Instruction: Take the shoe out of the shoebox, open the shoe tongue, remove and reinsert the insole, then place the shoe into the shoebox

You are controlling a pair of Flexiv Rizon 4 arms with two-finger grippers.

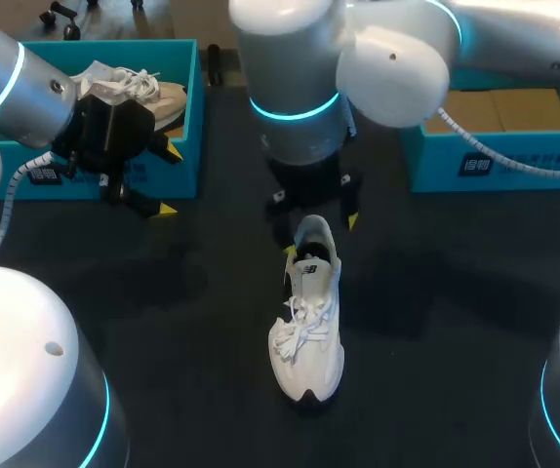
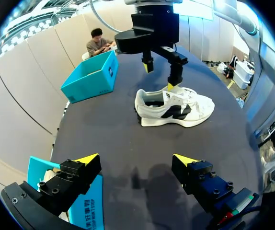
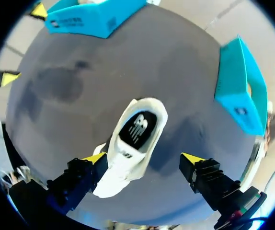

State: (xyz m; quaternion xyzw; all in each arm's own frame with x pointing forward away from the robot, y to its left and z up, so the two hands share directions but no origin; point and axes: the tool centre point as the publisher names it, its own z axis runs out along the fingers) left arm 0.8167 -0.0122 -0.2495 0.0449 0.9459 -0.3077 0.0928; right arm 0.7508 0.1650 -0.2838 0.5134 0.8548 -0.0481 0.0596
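White shoe (image 1: pixel 307 322) sits mid-counter, unboxed; right fingers (image 1: pixel 349 216), spread, hover over its heel, left fingers (image 2: pixel 85 160) spread; lowering onto the heel collar seems next.

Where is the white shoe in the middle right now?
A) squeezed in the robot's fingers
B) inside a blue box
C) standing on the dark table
C: the white shoe stands on the dark table between the left box and the right box, and the right gripper above its heel is open.
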